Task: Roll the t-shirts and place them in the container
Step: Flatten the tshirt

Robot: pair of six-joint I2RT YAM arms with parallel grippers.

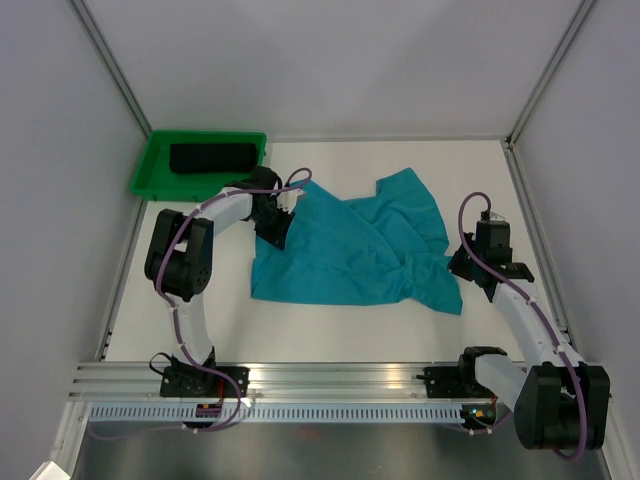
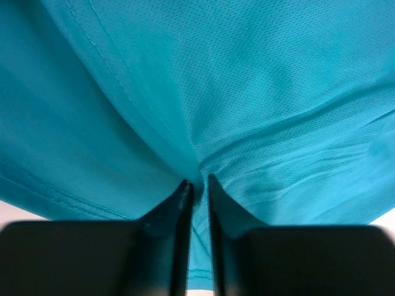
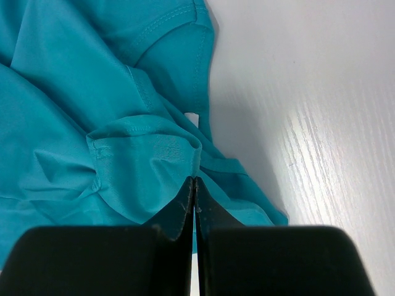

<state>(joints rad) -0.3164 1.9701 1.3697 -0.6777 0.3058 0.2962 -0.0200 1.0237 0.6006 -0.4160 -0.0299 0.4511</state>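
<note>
at the near edge: rail (image 1: 330, 378) with the left arm (image 1: 185, 260) and right arm (image 1: 530, 320) bolted to it.
table (image 1: 300, 335): white, its bare surface showing around the cloth.
right gripper (image 3: 194, 180): jaws pressed together, tips at a stitched edge on the right side of the teal t-shirt (image 1: 350, 250); whether any cloth is caught between them cannot be told.
teal t-shirt: mid-table, spread out but rumpled, lying between the two grippers.
left gripper (image 2: 197, 182): jaws nearly together, nipping a raised fold at the shirt's left edge.
green tray (image 1: 145, 178): far left corner of the table.
black t-shirt (image 1: 212, 157): a long dark bundle lying inside the tray.
</note>
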